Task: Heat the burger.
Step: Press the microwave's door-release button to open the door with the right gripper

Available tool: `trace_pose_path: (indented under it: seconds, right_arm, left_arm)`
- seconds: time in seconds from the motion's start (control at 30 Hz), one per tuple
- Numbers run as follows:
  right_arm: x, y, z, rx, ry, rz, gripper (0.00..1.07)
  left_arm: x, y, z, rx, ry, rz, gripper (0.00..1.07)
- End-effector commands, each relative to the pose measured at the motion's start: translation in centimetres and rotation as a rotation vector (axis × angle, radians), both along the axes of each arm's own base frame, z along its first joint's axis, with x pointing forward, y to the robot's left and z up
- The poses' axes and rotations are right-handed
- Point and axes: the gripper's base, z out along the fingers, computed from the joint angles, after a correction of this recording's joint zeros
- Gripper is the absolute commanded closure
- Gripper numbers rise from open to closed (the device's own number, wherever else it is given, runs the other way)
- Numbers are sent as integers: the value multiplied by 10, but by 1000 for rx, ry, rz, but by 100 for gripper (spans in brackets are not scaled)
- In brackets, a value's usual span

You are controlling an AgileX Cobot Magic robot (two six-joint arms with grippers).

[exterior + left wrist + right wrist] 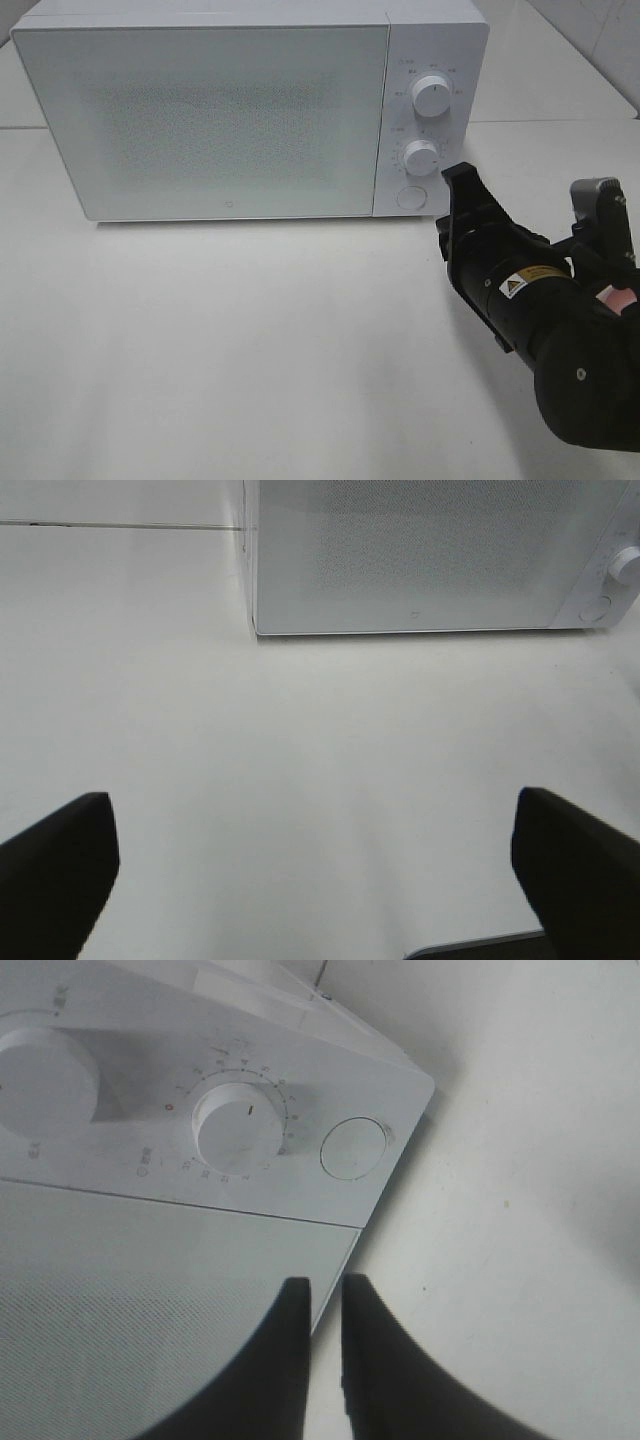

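Observation:
The burger is out of view. A white microwave stands at the back of the table with its door shut. My right gripper sits just right of the microwave's lower front corner, close to the round button. In the right wrist view its two dark fingers stand almost together with only a thin slit and nothing between them, pointing toward the button and the lower dial. My left gripper is wide open and empty above the bare table in front of the microwave.
The control panel carries an upper dial and a lower dial above the button. The white table stretches in front of the microwave. A tiled wall shows at the back right.

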Motion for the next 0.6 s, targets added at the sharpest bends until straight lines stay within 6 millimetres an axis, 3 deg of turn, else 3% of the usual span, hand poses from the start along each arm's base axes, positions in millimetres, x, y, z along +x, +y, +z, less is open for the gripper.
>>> trace_pose_path:
  seconds: [0.03,0.3,0.6]
  right_arm:
    - [1,3,1,99,1,-25,105]
    - [3,6,-1,225,57,-73,107]
    - [30,11,-4,233,41,-61,107]
  left_arm:
    - [-3,0,-1,-1,-20,1,6]
    - [-3,0,-1,-1,-20,1,6]
    - [-3,0,-1,-1,-20,1,6]
